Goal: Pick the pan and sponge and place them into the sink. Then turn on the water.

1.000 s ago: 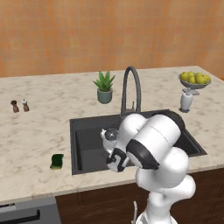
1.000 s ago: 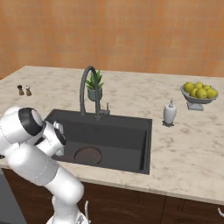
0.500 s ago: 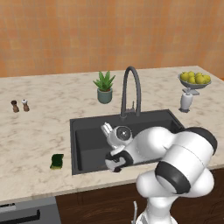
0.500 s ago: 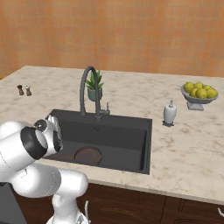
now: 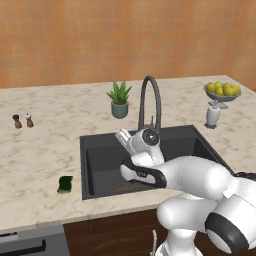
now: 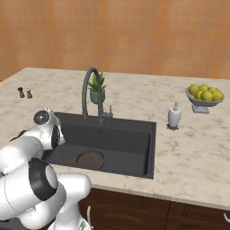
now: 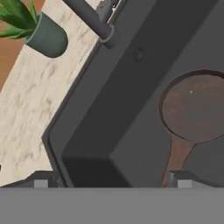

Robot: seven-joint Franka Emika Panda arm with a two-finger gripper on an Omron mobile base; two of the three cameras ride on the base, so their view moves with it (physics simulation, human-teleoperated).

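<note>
The gripper (image 7: 109,183) is wide open and holds nothing, up above the black sink (image 5: 100,150). The brown pan (image 7: 197,109) lies flat on the sink bottom. The little sponge (image 5: 65,184) sits on the counter (image 5: 40,150) just left of the sink.

The marble counter (image 5: 45,150) bears the sponge (image 5: 64,184), shakers (image 5: 23,121), potted plant (image 5: 119,100), dispenser (image 5: 212,115) and fruit bowl (image 5: 222,92).

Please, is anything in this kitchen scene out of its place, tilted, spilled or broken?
Nothing is spilled, tipped or damaged. The pan lies flat in the sink, which suits the task. The sponge lies on the counter left of the basin, not yet moved. No water runs from the faucet.
</note>
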